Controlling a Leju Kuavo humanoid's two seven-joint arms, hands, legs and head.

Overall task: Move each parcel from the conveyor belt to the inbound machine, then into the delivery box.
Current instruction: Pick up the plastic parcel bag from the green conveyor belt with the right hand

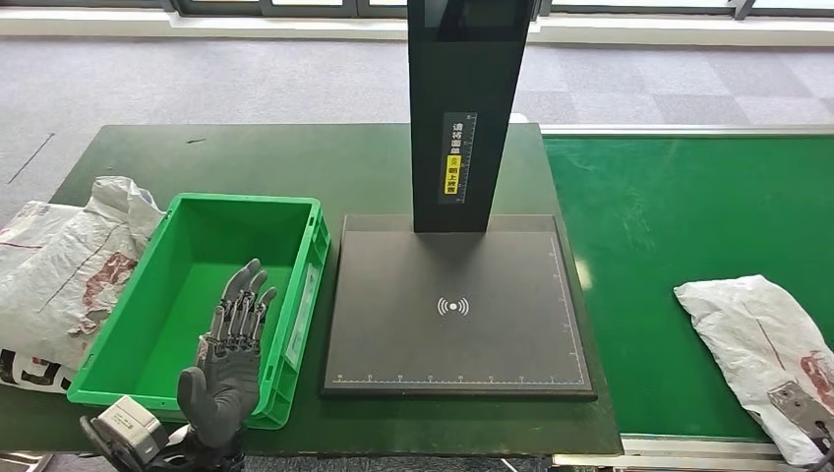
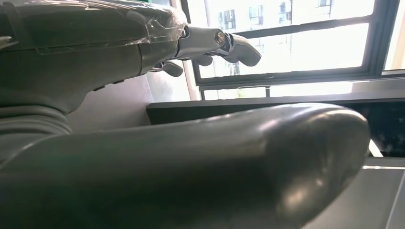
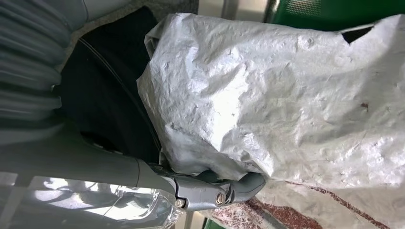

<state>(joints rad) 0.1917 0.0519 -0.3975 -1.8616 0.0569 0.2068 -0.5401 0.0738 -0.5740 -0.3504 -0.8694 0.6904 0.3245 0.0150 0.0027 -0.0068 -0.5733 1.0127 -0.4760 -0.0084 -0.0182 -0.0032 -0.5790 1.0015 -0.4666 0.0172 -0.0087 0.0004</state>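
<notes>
1. My left robot hand (image 1: pixel 231 339) is hovering spread over the green box (image 1: pixel 307 258).
2. My right robot hand (image 3: pixel 210 191) is pinching the parcel (image 1: pixel 762 339) lying on the conveyor belt (image 1: pixel 679 216).

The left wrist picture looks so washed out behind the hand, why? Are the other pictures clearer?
Left wrist view: bright windows behind the left hand blow out, leaving it dark and soft. Head view: even light, sharp. Right wrist view: the white parcel sits close, with bright patches on its wrinkles.
</notes>
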